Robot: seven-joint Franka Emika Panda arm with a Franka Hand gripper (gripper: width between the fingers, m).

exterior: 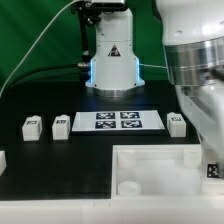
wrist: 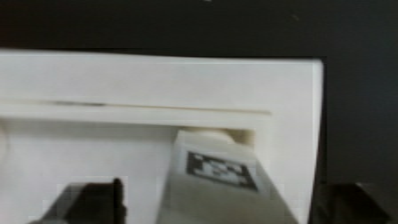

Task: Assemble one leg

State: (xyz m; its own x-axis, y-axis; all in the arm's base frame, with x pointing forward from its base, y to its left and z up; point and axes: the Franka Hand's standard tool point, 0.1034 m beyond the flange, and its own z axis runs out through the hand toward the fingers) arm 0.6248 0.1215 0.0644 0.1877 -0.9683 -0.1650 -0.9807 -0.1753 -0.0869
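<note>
In the wrist view one leg [wrist: 217, 172], a white peg with a black-and-white tag, stands between my gripper's [wrist: 228, 206] dark fingers [wrist: 93, 202]. Its far end meets a round socket [wrist: 210, 132] in the white square panel [wrist: 107, 90]. A narrow gap shows on each side of the leg, so the gripper is open around it. In the exterior view the same leg [exterior: 211, 169] shows under the arm at the panel's [exterior: 150, 160] right corner. Three more legs lie on the table: two at the left [exterior: 32, 126] [exterior: 61, 125] and one at the right [exterior: 177, 124].
The marker board [exterior: 118, 120] lies flat at the table's middle. A white robot base [exterior: 112, 62] stands behind it. Another white part [exterior: 3, 158] sits at the exterior view's left edge. The arm's white body [exterior: 195, 70] fills the exterior view's right side.
</note>
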